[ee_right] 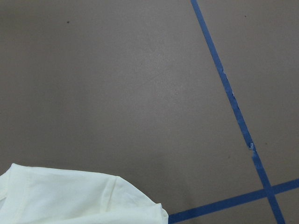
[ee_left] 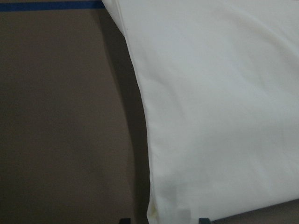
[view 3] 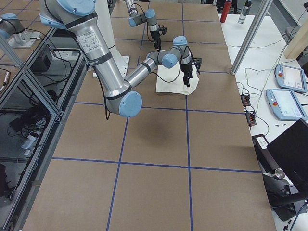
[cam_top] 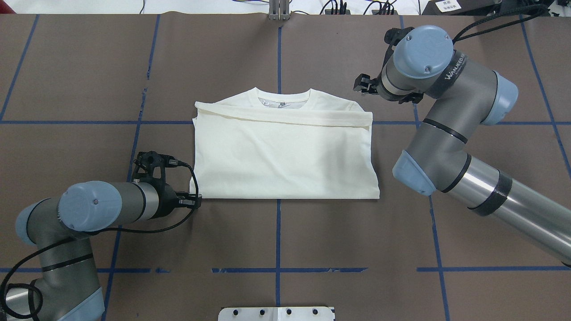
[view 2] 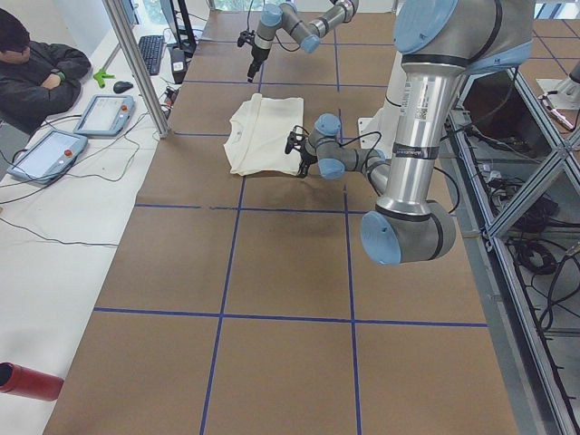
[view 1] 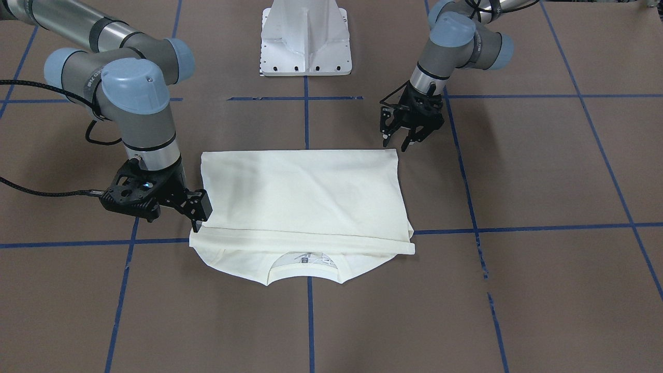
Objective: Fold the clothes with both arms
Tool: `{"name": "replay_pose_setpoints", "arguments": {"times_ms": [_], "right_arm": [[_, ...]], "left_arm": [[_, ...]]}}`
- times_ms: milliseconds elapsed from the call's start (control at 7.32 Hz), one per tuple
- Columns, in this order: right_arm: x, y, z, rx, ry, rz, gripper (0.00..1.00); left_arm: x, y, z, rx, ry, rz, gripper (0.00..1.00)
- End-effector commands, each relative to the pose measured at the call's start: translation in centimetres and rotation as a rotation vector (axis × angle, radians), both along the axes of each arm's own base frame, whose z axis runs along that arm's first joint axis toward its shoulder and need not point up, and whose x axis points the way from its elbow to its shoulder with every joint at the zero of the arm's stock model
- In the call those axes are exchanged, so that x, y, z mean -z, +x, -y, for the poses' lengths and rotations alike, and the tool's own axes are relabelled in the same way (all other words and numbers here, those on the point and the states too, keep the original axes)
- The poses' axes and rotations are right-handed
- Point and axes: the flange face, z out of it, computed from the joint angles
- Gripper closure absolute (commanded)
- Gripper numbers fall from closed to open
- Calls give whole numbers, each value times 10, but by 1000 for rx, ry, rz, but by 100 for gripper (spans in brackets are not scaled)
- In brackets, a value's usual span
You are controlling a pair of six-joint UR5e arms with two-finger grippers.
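T-shirt (view 1: 300,191) lies folded, collar (view 1: 305,272) partly covered; right claw (view 1: 197,221) fully open

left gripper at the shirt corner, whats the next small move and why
Probably close the left gripper on the T-shirt corner nearest the robot. Its jaws stand open at that corner, and the left wrist view shows the corner lying between the fingertips, not yet pinched.

Folded T-shirt (cam_top: 285,156) mid-table (cam_top: 89,67), collar on side far from pedestal base (cam_top: 276,314). Left gripper (cam_top: 197,200) at near-left corner, right gripper (view 1: 197,224) beside far-right shoulder.
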Motion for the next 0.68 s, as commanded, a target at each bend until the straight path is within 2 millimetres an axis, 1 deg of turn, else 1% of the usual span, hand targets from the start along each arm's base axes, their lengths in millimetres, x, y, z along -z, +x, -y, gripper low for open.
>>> {"name": "replay_pose_setpoints", "arguments": {"times_ms": [0,273,547], "right_arm": [[2,1,-1,-1,2,3,0],[1,1,-1,-1,2,3,0],[0,2,-1,-1,1,2,0]], "left_arm": [[0,3,0,-2,0,2,53],[-4,9,0,-9,-2,10,53],[1,16,2,-11,1,4,54]]}}
